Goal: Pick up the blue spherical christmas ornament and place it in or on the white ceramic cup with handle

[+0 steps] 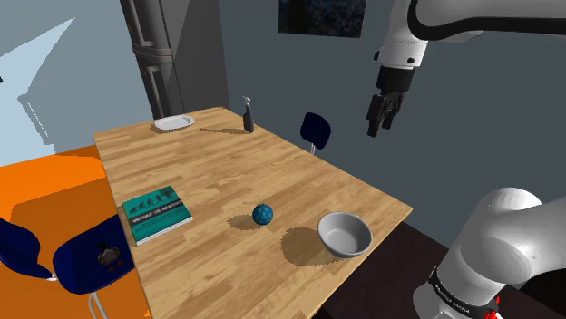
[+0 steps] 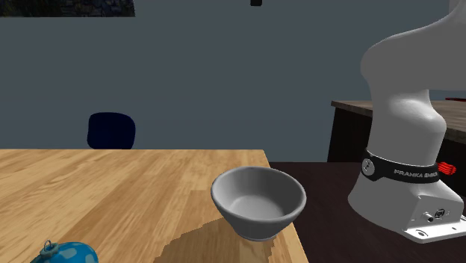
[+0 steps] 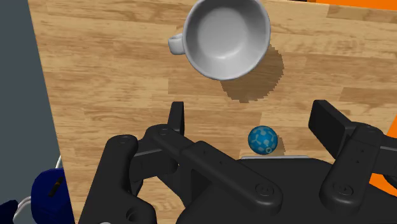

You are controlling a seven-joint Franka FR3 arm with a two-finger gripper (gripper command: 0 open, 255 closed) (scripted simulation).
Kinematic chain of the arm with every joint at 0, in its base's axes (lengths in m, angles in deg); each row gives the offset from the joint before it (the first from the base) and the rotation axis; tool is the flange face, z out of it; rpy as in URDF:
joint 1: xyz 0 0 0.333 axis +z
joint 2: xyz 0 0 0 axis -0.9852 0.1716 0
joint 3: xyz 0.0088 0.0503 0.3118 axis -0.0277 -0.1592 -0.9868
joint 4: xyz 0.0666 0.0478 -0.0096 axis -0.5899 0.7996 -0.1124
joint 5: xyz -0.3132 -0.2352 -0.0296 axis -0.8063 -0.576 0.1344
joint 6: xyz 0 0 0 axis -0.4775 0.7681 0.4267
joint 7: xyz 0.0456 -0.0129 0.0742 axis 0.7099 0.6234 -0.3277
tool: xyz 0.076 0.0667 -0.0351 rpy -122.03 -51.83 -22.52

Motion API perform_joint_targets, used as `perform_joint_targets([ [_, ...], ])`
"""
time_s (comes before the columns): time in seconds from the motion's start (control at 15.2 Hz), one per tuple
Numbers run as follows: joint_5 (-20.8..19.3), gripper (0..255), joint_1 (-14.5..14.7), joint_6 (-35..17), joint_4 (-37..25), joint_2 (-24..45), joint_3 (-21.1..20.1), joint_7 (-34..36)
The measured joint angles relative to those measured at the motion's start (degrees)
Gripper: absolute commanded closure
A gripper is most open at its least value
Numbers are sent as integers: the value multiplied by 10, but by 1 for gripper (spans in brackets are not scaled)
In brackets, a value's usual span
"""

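1. the black gripper (image 1: 381,113) hangs high above the wooden table (image 1: 209,168), fingers spread wide, clasping nothing.
2. the blue, pale-spotted ornament (image 1: 262,214) rests on the tabletop, near the upright grey-white cup (image 1: 345,234) but apart from it, at the cup's left in the shoulder view.
3. a teal book (image 1: 156,215) lies further left; a white plate (image 1: 173,121) and a dark bottle (image 1: 248,115) stand at the table's far end.

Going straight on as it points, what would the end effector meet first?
Likely the bare tabletop between the blue ornament and the cup; the depth is unclear.
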Motion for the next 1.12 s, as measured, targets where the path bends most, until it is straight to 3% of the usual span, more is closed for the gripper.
perform_joint_targets([
  [0.46,23,0,6,-68,12,68,-40,58],
  [1.12,43,0,15,-187,-40,262,-105,170],
])
